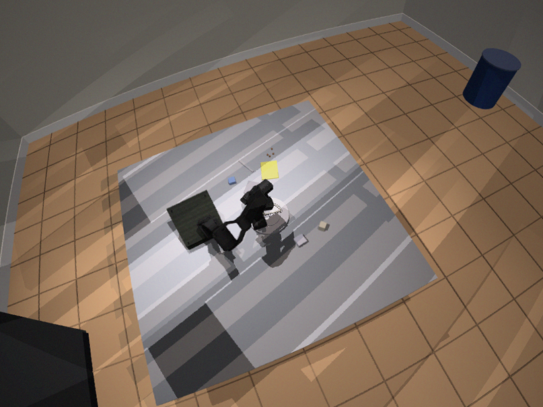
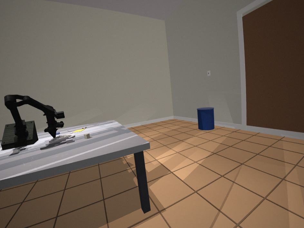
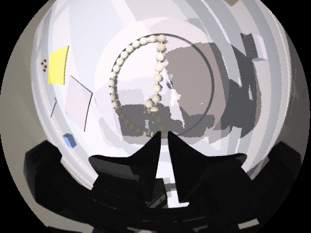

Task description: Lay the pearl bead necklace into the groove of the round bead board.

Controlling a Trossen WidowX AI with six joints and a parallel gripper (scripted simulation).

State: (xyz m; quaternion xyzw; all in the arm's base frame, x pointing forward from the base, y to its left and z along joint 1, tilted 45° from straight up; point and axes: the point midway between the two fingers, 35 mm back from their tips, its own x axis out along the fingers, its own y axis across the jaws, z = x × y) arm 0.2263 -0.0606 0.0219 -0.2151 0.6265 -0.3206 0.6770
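Note:
The round bead board is pale, with a thin dark circular groove. The pearl bead necklace follows the left half of the groove in the wrist view, from the top round to the bottom. Its other run crosses the board's middle, with a kink and a small cluster below centre. The right half of the groove holds no beads. My gripper is low at the board's near edge, shut on a bead of the necklace at the bottom of the groove. The fingertips partly hide that bead.
A yellow square and a blue block lie left of the board in the wrist view. A pale sheet lies nearer it. A white block and beige block stand on the other side.

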